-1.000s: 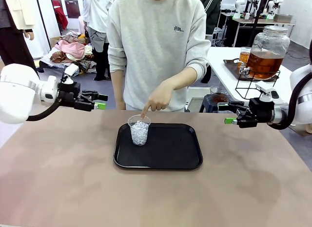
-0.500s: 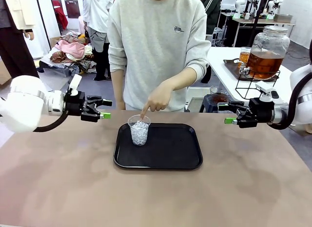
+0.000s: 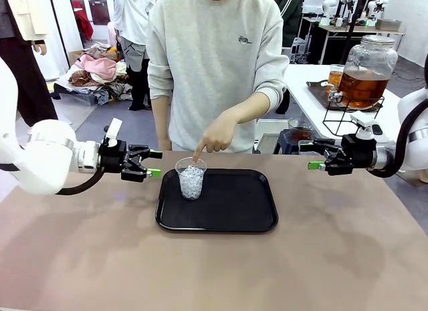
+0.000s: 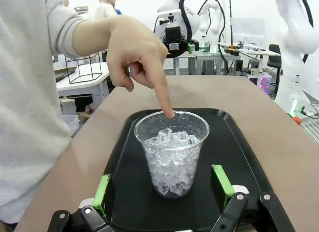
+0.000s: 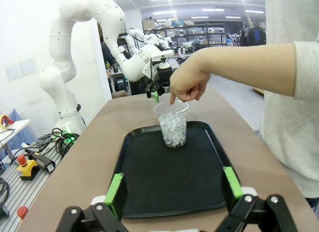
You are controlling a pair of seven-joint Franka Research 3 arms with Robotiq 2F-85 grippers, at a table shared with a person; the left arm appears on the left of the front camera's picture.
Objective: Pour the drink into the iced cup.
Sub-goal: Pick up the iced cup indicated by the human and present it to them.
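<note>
Pouring has not begun: the cup [image 3: 190,178] on the tray [image 3: 241,207] holds only ice, a hand [image 3: 215,137] points into it, the left gripper [image 3: 155,162] beside it and the right gripper [image 3: 311,154] hang open and empty, and the drink [image 3: 362,87] sits in its jar [image 3: 372,57] far right.

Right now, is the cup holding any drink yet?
No. The cup stands upright on the tray, holding only clear ice, with nothing amber among it.

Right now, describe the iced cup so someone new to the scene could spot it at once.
On the brown table lies a black tray, in front of the person in the grey sweatshirt. At the tray's far left corner stands a clear plastic cup. It is packed with ice cubes, and the person's index finger points at its rim.
</note>
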